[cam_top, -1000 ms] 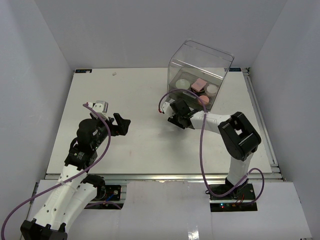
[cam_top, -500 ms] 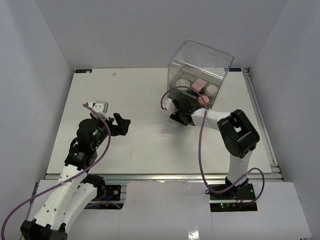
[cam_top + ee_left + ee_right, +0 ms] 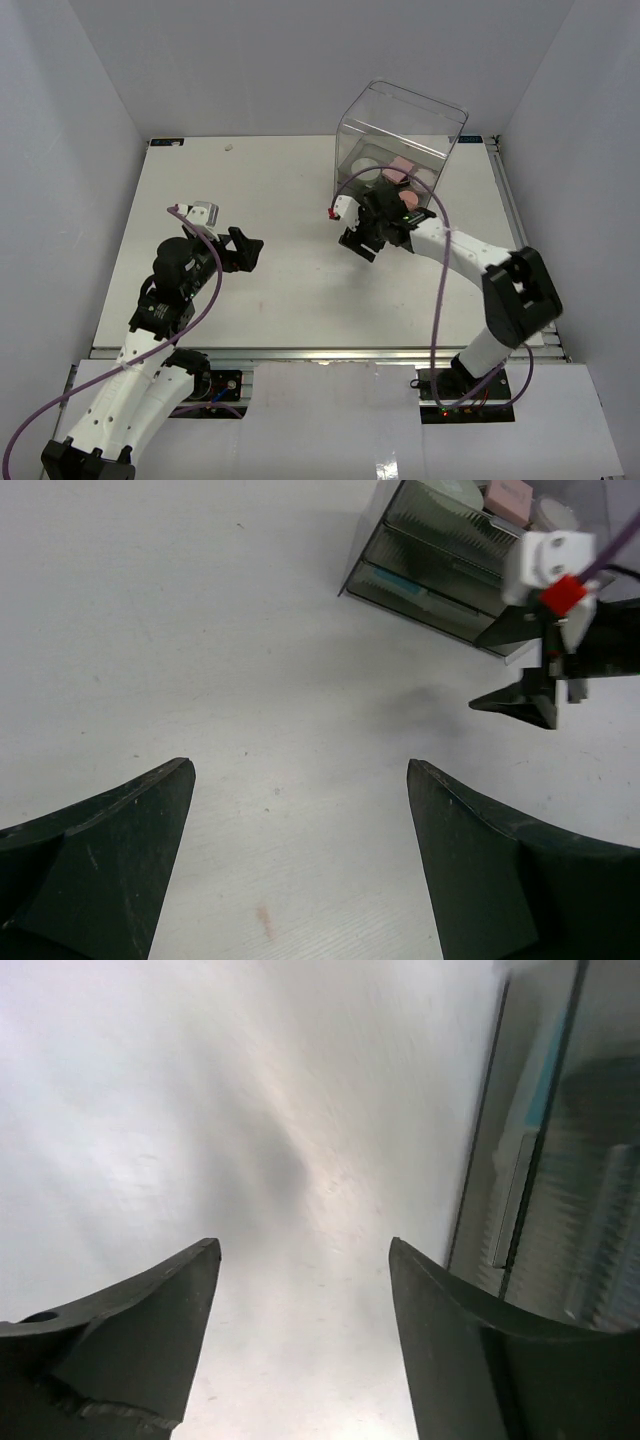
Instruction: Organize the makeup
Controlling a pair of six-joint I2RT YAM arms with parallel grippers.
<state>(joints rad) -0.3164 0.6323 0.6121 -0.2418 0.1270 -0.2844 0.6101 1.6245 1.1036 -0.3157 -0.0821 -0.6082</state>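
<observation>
Your counter (image 3: 300,200) is a plain white slab. Pale, bare walls (image 3: 60,150) close it in on the left, far and right sides, and a metal rail (image 3: 300,352) runs along its near edge. A tiny white speck (image 3: 230,147) lies close to the far left corner.

Your left arm (image 3: 165,290) rises from its base at the near left and leans far and right over the left half of the counter. The left jaws point right, toward the middle, and stand wide with nothing in them. From that wrist you see both dark fingers (image 3: 100,850) well apart over bare white surface.

At the far right of the counter stands the clear box (image 3: 420,115), with its grey drawers (image 3: 430,540) facing near and left. The makeup you can see lies on top of the drawers, under the clear hood. There is a square puff (image 3: 400,163), a white pad (image 3: 423,172) just right of it, and a round puff (image 3: 407,199) on the near side, partly hidden by the right arm. A blue strip (image 3: 400,583) shows inside the lowest drawer; you cannot tell what it is.

Your right arm (image 3: 450,250) climbs from its near right base to an elbow by the right edge. Its forearm then runs left and far to the front of the box. The right jaws hang just beside the drawer fronts, parted, with nothing between them. That wrist view is blurred, but its fingers (image 3: 130,1340) clearly stand apart over bare counter, with the drawers along the right edge. Whether anything touches the box cannot be told.
</observation>
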